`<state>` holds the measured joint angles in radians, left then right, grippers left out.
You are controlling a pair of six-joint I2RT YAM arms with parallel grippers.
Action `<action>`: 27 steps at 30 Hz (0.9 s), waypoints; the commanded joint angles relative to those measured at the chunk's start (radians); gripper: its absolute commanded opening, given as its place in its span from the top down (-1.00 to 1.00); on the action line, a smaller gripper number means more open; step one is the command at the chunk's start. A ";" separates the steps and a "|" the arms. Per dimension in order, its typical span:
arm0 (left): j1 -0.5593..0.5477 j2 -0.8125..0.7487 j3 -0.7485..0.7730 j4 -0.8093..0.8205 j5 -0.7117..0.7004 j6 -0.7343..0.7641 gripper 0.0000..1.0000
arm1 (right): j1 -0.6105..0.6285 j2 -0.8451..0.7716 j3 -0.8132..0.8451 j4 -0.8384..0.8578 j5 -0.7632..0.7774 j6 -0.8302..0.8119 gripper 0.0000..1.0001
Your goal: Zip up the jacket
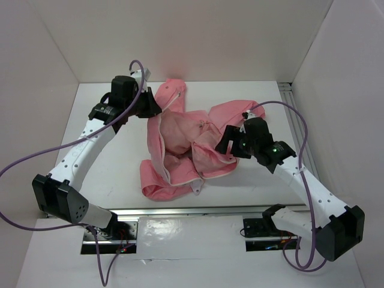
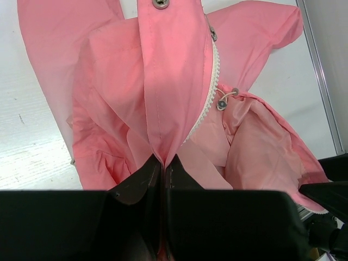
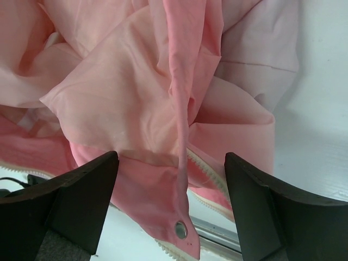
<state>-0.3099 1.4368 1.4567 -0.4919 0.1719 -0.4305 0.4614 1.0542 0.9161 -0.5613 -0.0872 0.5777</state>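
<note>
Jacket [image 1: 211,161] is lying crumpled mid-table [image 1: 120,174], between the two arms, front gaping open and the paler lining [image 1: 180,129] showing. Fabric is thin, soft and salmon pink, creasing into long loose folds. White toothed zipper edging [image 2: 209,89] is running along the open front edge, curving as the cloth sags. A round metal snap [image 3: 180,229] is sitting at the corner of a hem strip, and a pale cord [image 2: 225,97] with a small grey stopper is hanging by the zipper. Left hand [image 2: 163,163] is reaching in from the far left side and pinching a raised ridge of the pink fabric, jaws all but closed on it, cloth tenting up from the grip. Right hand [image 3: 171,160] is hovering at the jacket's right side with its black fingers [image 3: 89,182] spread wide. A narrow fold is passing through the gap, but neither finger is clamping it. Each hand's black body is blocking the lower part of its own wrist view. Purple cables [image 1: 36,157] are looping off both arms. A metal rail [image 1: 198,211] is running along the near table edge, and plain white walls [image 1: 198,36] are boxing the table in.
</note>
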 commanded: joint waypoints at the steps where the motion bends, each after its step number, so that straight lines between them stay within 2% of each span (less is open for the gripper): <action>1: 0.006 -0.010 0.011 0.069 0.024 -0.022 1.00 | -0.001 -0.031 0.024 0.034 0.032 0.002 -0.69; 9: 0.006 -0.010 0.011 0.069 0.024 -0.022 1.00 | -0.001 -0.040 0.058 0.015 0.087 0.002 -0.65; 14: 0.006 -0.010 0.011 0.069 0.034 -0.022 1.00 | -0.001 -0.040 0.086 0.006 0.099 -0.016 -0.47; 15: 0.006 -0.010 0.011 0.069 0.034 -0.022 1.00 | -0.001 -0.040 0.086 0.006 0.099 -0.025 -0.25; 19: 0.006 -0.001 0.020 0.069 0.044 -0.022 1.00 | -0.001 -0.040 0.073 0.004 0.070 -0.026 -0.12; 25: 0.006 -0.001 0.031 0.069 0.054 -0.022 1.00 | -0.001 -0.020 0.050 0.017 0.093 -0.036 0.32; 26: 0.006 -0.001 0.040 0.069 0.054 -0.022 1.00 | -0.001 -0.020 0.064 0.017 0.093 -0.036 0.59; 27: 0.006 -0.001 0.040 0.069 0.054 -0.022 1.00 | -0.001 -0.007 0.064 0.017 0.119 -0.051 0.69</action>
<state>-0.3099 1.4384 1.4567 -0.4843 0.2024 -0.4484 0.4614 1.0378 0.9592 -0.5652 -0.0090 0.5480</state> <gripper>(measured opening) 0.160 0.193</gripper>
